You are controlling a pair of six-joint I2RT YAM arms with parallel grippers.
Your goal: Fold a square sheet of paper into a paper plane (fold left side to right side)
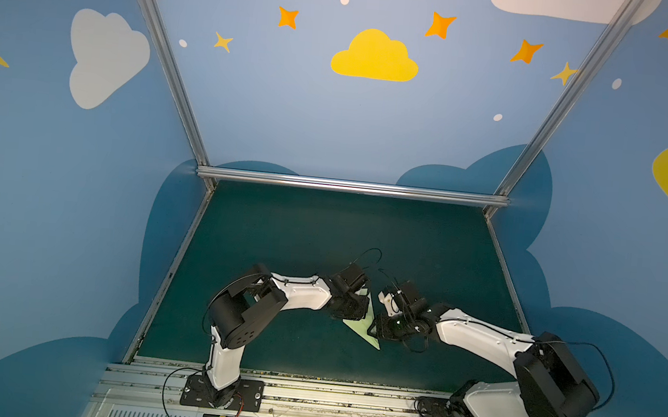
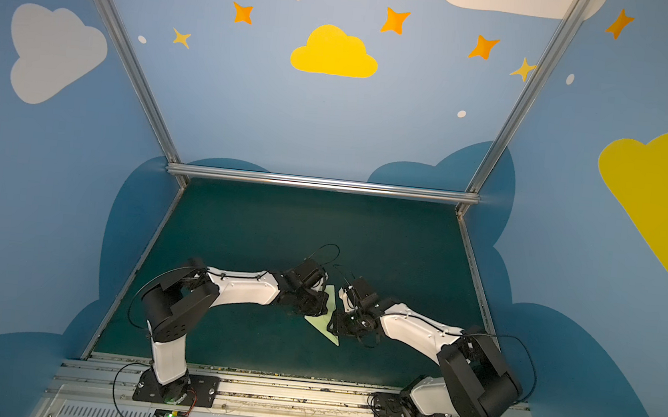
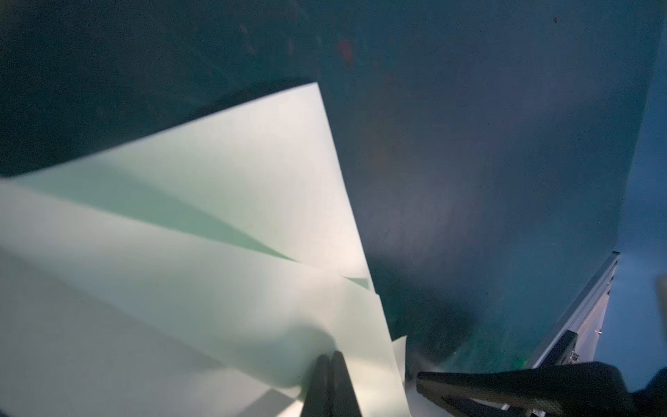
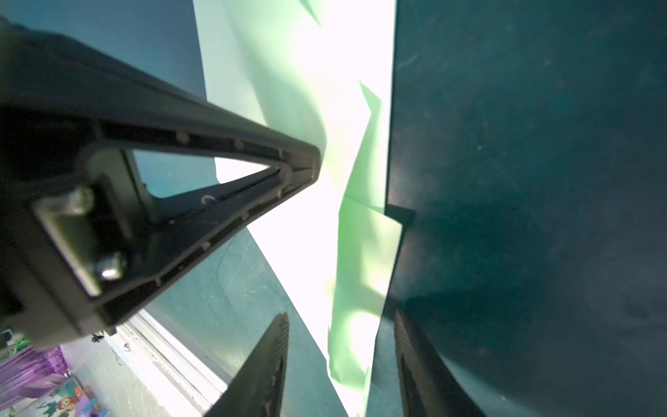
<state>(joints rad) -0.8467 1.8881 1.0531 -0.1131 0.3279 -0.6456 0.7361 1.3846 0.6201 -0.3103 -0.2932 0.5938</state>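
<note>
- The paper plane [image 1: 364, 329] lay flat on the dark teal bench [image 1: 321, 237], right between the two sets of jaws, with its sharp tip reaching out past both.
- The left jaws were fully closed, tips pressed together and bearing down on the top layer of the paper [image 3: 216, 216] close to its edge. Whether a ply was nipped between them could not be told.
- The right jaws stood partly open and held nothing. In the right wrist view a long edge of the plane [image 4: 361, 252] ran through the gap between them, clamped by neither.
- The step looked like a late fold. The left jaws seemed to be pinning the body while the right jaws lined up on a loose flap to carry it across.
- The next move probably called for the right jaws to close on the top flap only. They would then lift it and lay it over the centre crease without dragging the sheet out from under the left jaws.
- The paper was thin, matte and pale green, with crisp straight edges, hard creases and overlapping triangular layers, some slightly lifted.
- The bench surface was matte and finely speckled.
- The jaws were black plastic with ribbed inner faces.
</note>
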